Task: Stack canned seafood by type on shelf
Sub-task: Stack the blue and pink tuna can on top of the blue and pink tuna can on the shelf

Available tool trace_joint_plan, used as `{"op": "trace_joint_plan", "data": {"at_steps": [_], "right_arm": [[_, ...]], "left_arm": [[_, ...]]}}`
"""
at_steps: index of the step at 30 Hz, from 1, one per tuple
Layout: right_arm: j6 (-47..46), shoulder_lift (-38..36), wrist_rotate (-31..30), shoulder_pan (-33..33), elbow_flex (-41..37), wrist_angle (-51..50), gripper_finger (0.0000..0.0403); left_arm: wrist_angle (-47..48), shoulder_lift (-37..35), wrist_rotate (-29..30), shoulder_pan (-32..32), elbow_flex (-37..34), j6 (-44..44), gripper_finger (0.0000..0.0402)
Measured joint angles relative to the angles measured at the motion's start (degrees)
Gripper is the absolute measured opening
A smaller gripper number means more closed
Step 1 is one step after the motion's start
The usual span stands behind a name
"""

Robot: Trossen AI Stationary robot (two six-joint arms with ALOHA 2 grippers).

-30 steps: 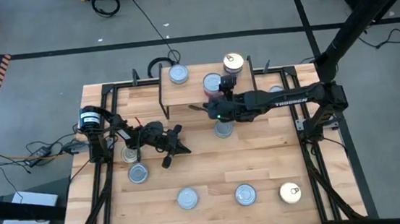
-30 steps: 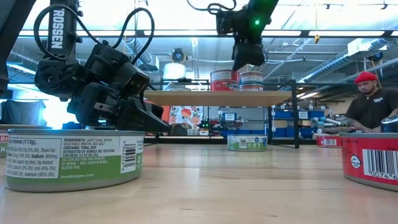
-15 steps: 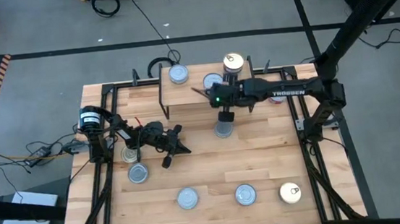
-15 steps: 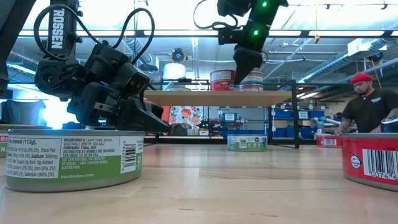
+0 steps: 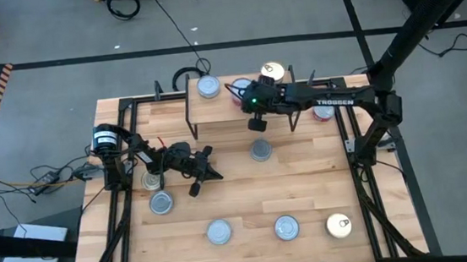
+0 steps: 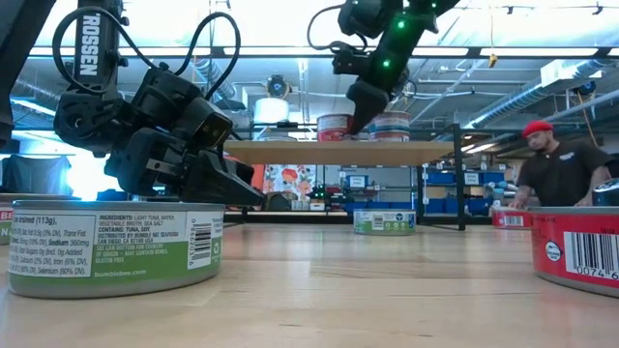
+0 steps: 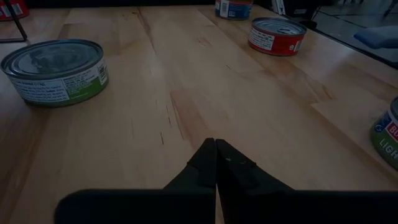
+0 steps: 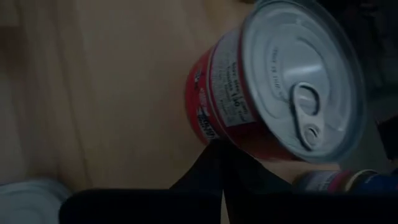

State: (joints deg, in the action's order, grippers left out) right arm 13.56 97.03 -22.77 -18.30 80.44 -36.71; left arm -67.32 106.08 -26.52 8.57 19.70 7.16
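Right gripper (image 5: pixel 250 101): jaws closed, empty, tips just beside the red-labelled tin (image 8: pixel 273 93) on the shelf (image 5: pixel 218 105); left gripper (image 7: pixel 215 152): jaws closed, empty, low over the surface (image 5: pixel 238 181) at its left side, waiting.

Step in hand, as judged: nudging or squaring the red-labelled tin with closed jaws; best done with a light sideways push, kept low on the tin's wall so it slides rather than tips, and clear of the shelf edge.

Shelf holdings: silver-topped tin (image 5: pixel 208 86) at the left end; red-labelled tin mid-board; gold-topped tin (image 5: pixel 272 72) stacked just beside it, the nearest obstacle to any push.

Loose tins: one (image 5: pixel 260 151) in front of the shelf; two (image 5: pixel 161 203) by the left arm; three along the near edge, including a gold-topped one (image 5: pixel 338 225); none yet sorted.

Background: a person (image 6: pixel 551 174) beyond the surface.
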Motion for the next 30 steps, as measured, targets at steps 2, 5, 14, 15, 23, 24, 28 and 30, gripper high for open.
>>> {"op": "trace_joint_plan", "data": {"at_steps": [2, 5, 14, 15, 23, 24, 28, 30], "right_arm": [[0.0, 0.0, -0.1, -0.2, 0.0, 0.2, 0.0008], [-0.3, -0.8, 0.2, 0.5, 0.0, -1.3, 0.0006], [-1.0, -0.8, 8.9, 2.6, 0.0, 0.1, 0.0006], [-1.0, -0.4, 8.7, 2.4, 0.0, 0.5, 0.0006], [0.0, 2.7, 5.2, 0.2, 0.0, 7.2, 0.0006], [0.0, 2.8, 4.5, -0.1, 0.0, 8.2, 0.0006], [0.1, 2.8, 4.7, -1.9, 0.0, 8.8, 0.0006], [0.3, 2.8, 6.1, -2.6, 0.0, 9.5, 0.0006]], "left_arm": [[0.0, 0.0, 0.0, 0.0, 0.0, 0.0, 0.0006], [0.0, 0.0, 0.0, 0.0, 0.0, 0.1, 0.0006], [0.0, 0.0, 0.0, 0.0, 0.0, 0.1, 0.0006], [0.0, 0.0, 0.0, 0.0, 0.0, 0.1, 0.0006], [-0.1, 0.0, 0.1, 0.0, 0.0, 0.1, 0.0006], [-0.1, 0.0, 0.1, 0.0, 0.0, 0.1, 0.0006], [-0.1, 0.0, 0.2, 0.0, 0.0, 0.1, 0.0006], [-0.1, 0.0, 0.2, 0.0, 0.0, 0.1, 0.0006]]}}
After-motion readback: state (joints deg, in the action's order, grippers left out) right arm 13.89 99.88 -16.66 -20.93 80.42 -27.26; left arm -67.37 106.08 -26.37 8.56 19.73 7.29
